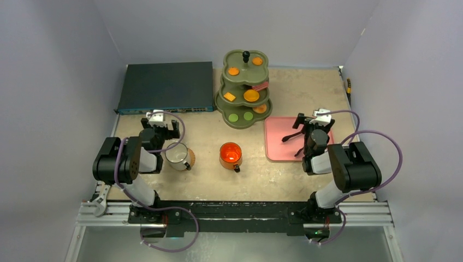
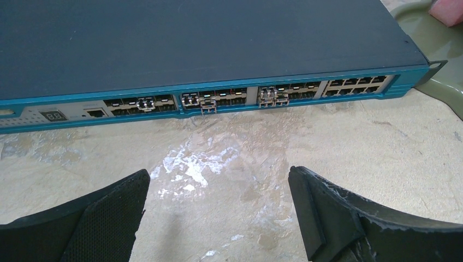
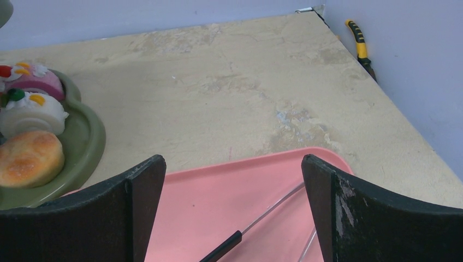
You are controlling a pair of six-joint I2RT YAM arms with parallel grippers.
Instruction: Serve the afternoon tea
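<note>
In the top view, the olive-green three-tier stand (image 1: 245, 90) stands at upper centre, with orange and green biscuits (image 1: 251, 95) on its tiers. The white mug (image 1: 177, 155) sits on a cork coaster (image 1: 189, 159) at lower left of centre. The orange mug (image 1: 231, 154) is at centre, and we see no second coaster. Our left gripper (image 1: 161, 125) hovers just above the white mug in the frame, spread wide and empty. Our right gripper (image 1: 312, 124) is equally wide and empty over the pink tray (image 1: 281, 147), where a thin black-tipped tool (image 1: 292, 136) lies.

In the left wrist view, our fingers (image 2: 109, 215) frame bare table (image 2: 229, 147) at the bottom. The dark-blue box (image 2: 191, 43) fills the top, and the stand's rim (image 2: 437, 38) shows at upper right. No mug is in sight here, so we judge that we must turn away from the box before reaching.

In the right wrist view, the tray fills the bottom centre between our fingers (image 3: 360, 218), with the tool's black tip (image 3: 221, 250) on it. A pink cake (image 3: 33, 79), a white cake (image 3: 30, 112) and a bun (image 3: 27, 158) rest on the stand's lowest tier (image 3: 87, 142) at left.

We judge the next step to be a mug. To do it well, we should come down square over the rim, close gently, keep the mug upright and leave the coaster undragged.
</note>
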